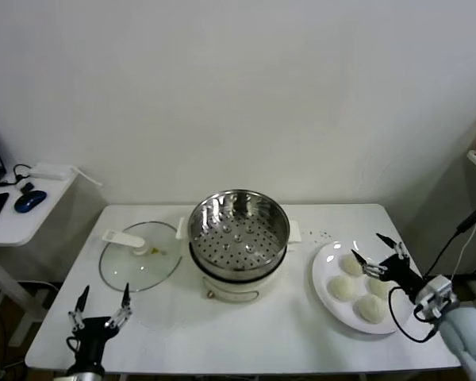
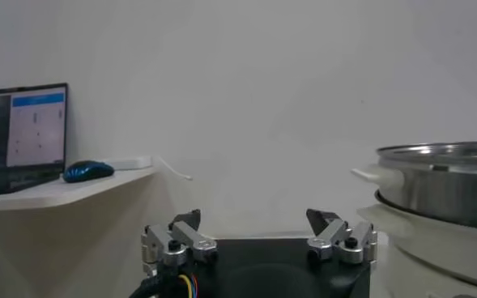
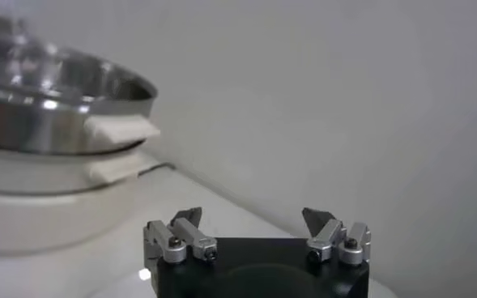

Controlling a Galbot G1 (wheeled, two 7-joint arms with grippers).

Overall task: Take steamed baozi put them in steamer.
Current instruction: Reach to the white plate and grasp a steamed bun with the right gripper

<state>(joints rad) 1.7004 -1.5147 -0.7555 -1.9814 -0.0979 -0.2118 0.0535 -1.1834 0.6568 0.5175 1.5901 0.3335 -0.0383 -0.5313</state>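
Baozi [image 1: 351,275], four cream-white domes, clustered on white plate [image 1: 324,274] at right end of white table [image 1: 262,333]; one at the far side [image 1: 352,263], one toward the steamer [image 1: 342,288], one nearest the front edge [image 1: 370,308], the fourth [image 1: 383,287] partly covered from the head view by the right arm. Not visible at all in the right wrist view. Steamer [image 1: 239,226] mid-table, shiny basket with perforated floor bare, sitting on cream base [image 1: 234,286]; part of its side and base caught in the wrist views [image 3: 52,97] [image 2: 440,182]. Glass lid [image 1: 140,257] flat on the table just left of the steamer, separate from it.

Right gripper [image 1: 378,255] over the plate's far right portion, fingers spread wide, holding nothing; tips not touching a bun. Rest of right arm cut off at the picture's lower right corner, cable looping beside it. Left gripper [image 1: 102,310] parked at the front left corner of the table, fingers apart and bare, wrist body cut off by the bottom edge.

Plate's near rim close to the table's front edge. Open tabletop between plate and steamer, also in front of the steamer. Side shelf [image 1: 20,214] with blue mouse [image 1: 29,200] off to the left, apart from the table; laptop [image 2: 23,138] only partly in view.
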